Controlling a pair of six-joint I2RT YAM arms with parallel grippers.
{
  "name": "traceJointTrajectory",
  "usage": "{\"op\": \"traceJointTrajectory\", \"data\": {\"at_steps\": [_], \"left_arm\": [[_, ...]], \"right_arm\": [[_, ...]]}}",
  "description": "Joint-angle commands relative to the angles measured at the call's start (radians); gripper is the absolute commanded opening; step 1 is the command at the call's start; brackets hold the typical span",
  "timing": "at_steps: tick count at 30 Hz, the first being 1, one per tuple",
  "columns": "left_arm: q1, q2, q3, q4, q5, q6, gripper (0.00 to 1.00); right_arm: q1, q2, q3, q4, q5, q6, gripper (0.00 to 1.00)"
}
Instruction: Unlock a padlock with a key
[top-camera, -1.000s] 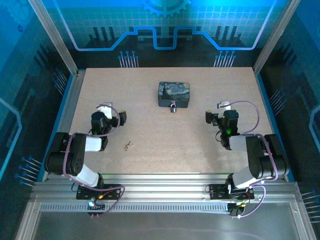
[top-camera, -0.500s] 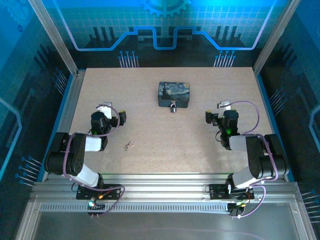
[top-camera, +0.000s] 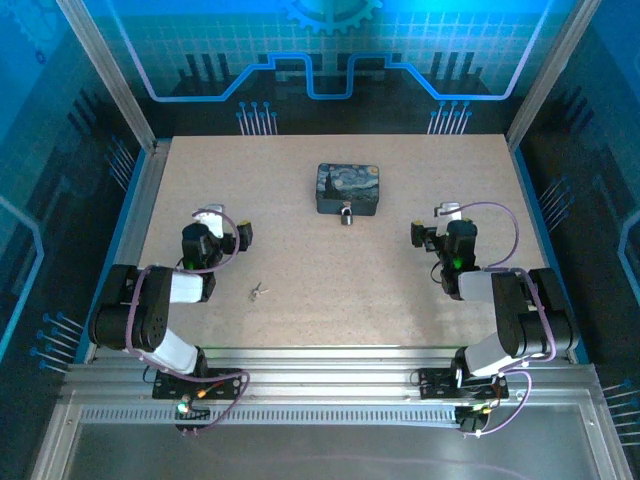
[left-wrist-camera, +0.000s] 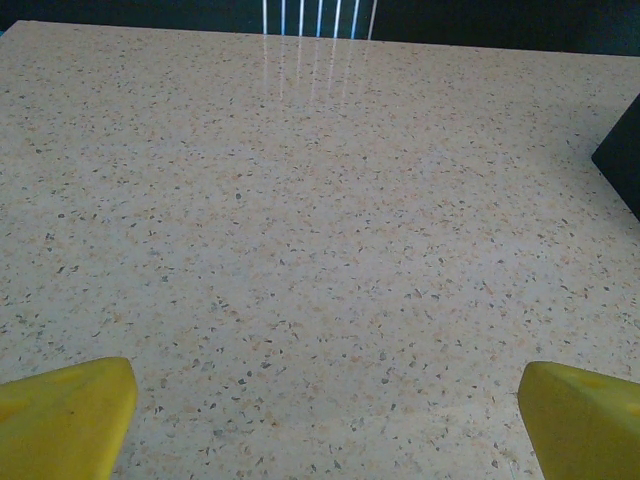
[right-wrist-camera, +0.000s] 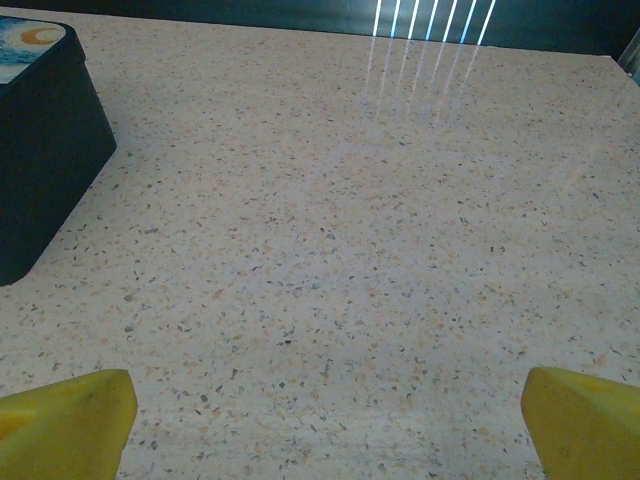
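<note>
The tiny padlock (top-camera: 346, 215) hangs at the front edge of the dark-blue starry tin (top-camera: 348, 188) in the far middle of the table. Near the left arm, on the bare tabletop, lies the small pale key (top-camera: 258, 291). My left gripper (top-camera: 223, 229) hovers left of the tin and beyond the key, open, with nothing between its yellow fingertips (left-wrist-camera: 66, 416). My right gripper (top-camera: 434, 224) is to the right of the tin, also open and empty. In the right wrist view its gripper (right-wrist-camera: 325, 425) faces speckled table, with the tin (right-wrist-camera: 45, 150) at the left edge.
The speckled beige table (top-camera: 300, 260) has metal frame rails at the left, right and front. A dark corner (left-wrist-camera: 622, 155) juts in at the right edge of the left wrist view. Open tabletop stretches between the two arms.
</note>
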Motion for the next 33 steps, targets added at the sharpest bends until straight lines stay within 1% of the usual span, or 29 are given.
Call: {"op": "traceJointTrajectory", "data": {"at_steps": [1,7,10,25,28,31,32,33], "left_arm": [[0.006,0.001,0.002,0.027,0.022,0.003,0.99],[0.006,0.000,0.002,0.026,0.021,0.001,0.99],[0.006,0.000,0.002,0.027,-0.008,-0.004,0.99],[0.009,0.000,0.004,0.023,-0.002,-0.009,0.99],[0.019,0.000,-0.002,0.031,0.017,-0.018,0.99],[0.020,-0.010,0.008,0.007,0.011,-0.021,0.99],[0.021,-0.020,0.017,-0.018,-0.003,-0.027,0.99],[0.021,-0.038,0.030,-0.062,-0.026,-0.034,0.99]], "right_arm": [[0.011,-0.005,-0.011,0.036,0.022,0.013,1.00],[0.011,-0.005,-0.011,0.036,0.023,0.013,1.00],[0.011,-0.005,-0.011,0.036,0.022,0.013,1.00],[0.011,-0.005,-0.010,0.033,0.022,0.014,1.00],[0.012,-0.005,-0.010,0.034,0.021,0.015,1.00],[0.011,-0.005,-0.011,0.035,0.019,0.015,1.00],[0.010,-0.008,-0.006,0.031,0.014,0.010,0.98],[0.009,-0.026,0.015,-0.027,0.009,0.014,0.96]]}}
